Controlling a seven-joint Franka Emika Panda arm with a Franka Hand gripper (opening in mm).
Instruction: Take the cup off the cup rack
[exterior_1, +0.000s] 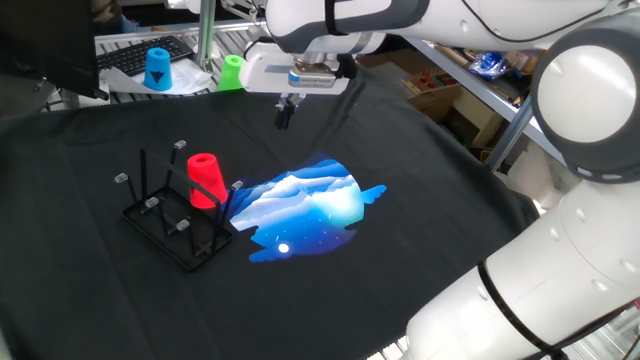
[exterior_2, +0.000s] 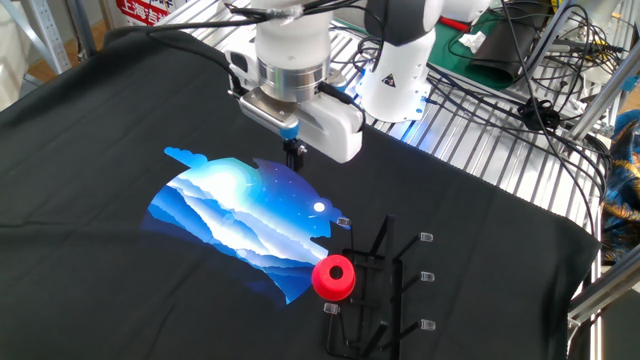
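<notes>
The red cup (exterior_1: 206, 180) sits upside down on a peg of the black wire cup rack (exterior_1: 175, 221) at the left of the black cloth. It also shows in the other fixed view (exterior_2: 334, 277), on the rack (exterior_2: 385, 290) near the front right. My gripper (exterior_1: 284, 117) hangs above the cloth, well behind and to the right of the cup, with its fingers close together and nothing between them. In the other fixed view the gripper (exterior_2: 294, 155) is above the far edge of the blue print.
A blue and white print (exterior_1: 305, 205) lies on the black cloth beside the rack. A blue cup (exterior_1: 157, 68) and a green cup (exterior_1: 232, 72) stand on the back shelf. A wire grid and cables (exterior_2: 520, 90) lie past the cloth's edge.
</notes>
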